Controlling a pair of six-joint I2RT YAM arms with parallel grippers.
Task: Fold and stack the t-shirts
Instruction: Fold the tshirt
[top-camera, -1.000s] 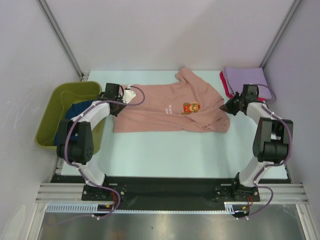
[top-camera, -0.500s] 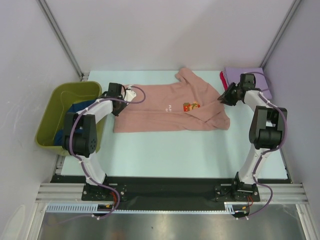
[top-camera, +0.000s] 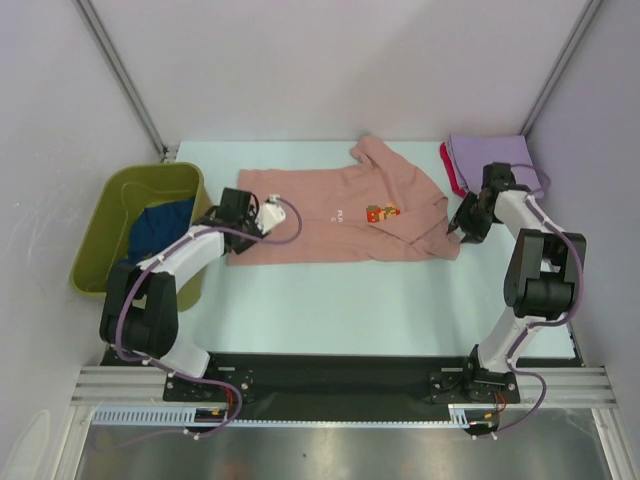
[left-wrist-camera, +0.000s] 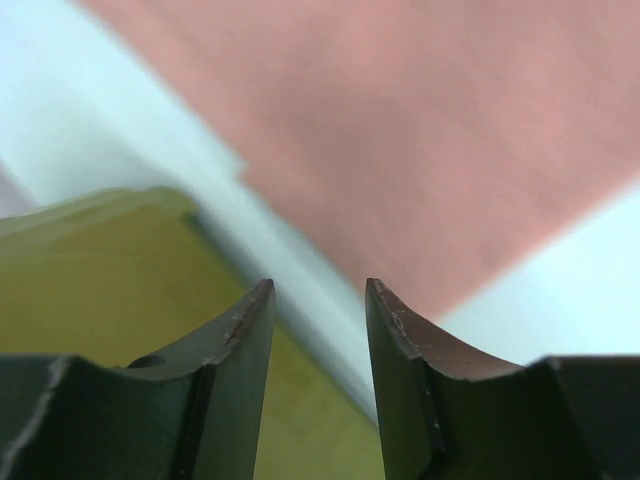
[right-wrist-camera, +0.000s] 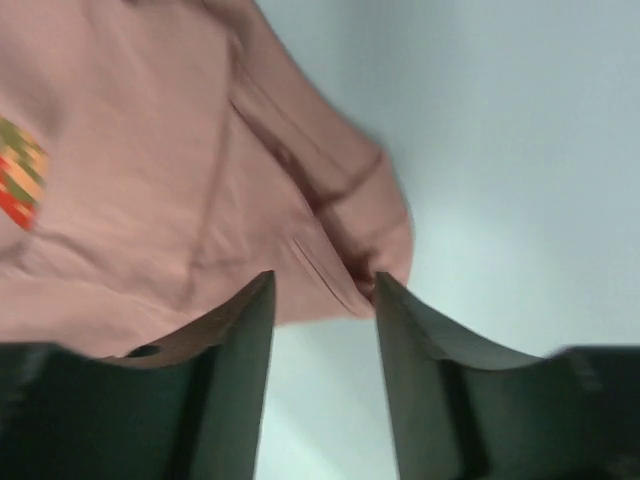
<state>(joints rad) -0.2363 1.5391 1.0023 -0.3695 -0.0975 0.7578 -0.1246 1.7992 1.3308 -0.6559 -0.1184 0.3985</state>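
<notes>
The salmon-pink t-shirt (top-camera: 330, 220) lies spread across the table, its printed picture (top-camera: 379, 213) facing up. My left gripper (top-camera: 233, 212) hangs open over its left edge beside the tub, nothing between the fingers (left-wrist-camera: 318, 290); the pink cloth (left-wrist-camera: 450, 120) lies beyond them. My right gripper (top-camera: 462, 224) is open above the shirt's near right corner (right-wrist-camera: 380, 240), jaws apart and empty (right-wrist-camera: 322, 280). A lavender t-shirt (top-camera: 490, 155) rests on a red t-shirt (top-camera: 449, 172) at the back right. A dark blue t-shirt (top-camera: 160, 224) lies in the tub.
The olive-green plastic tub (top-camera: 112, 222) stands at the table's left edge, its rim (left-wrist-camera: 110, 215) close under my left fingers. Grey walls and metal posts enclose the back and sides. Bare pale table (top-camera: 350, 300) stretches between the pink shirt and the arm bases.
Both grippers went from shut to open, letting go of the pink shirt's edges. Both moved back toward the near side, and the shirt's right sleeve now lies flatter.
</notes>
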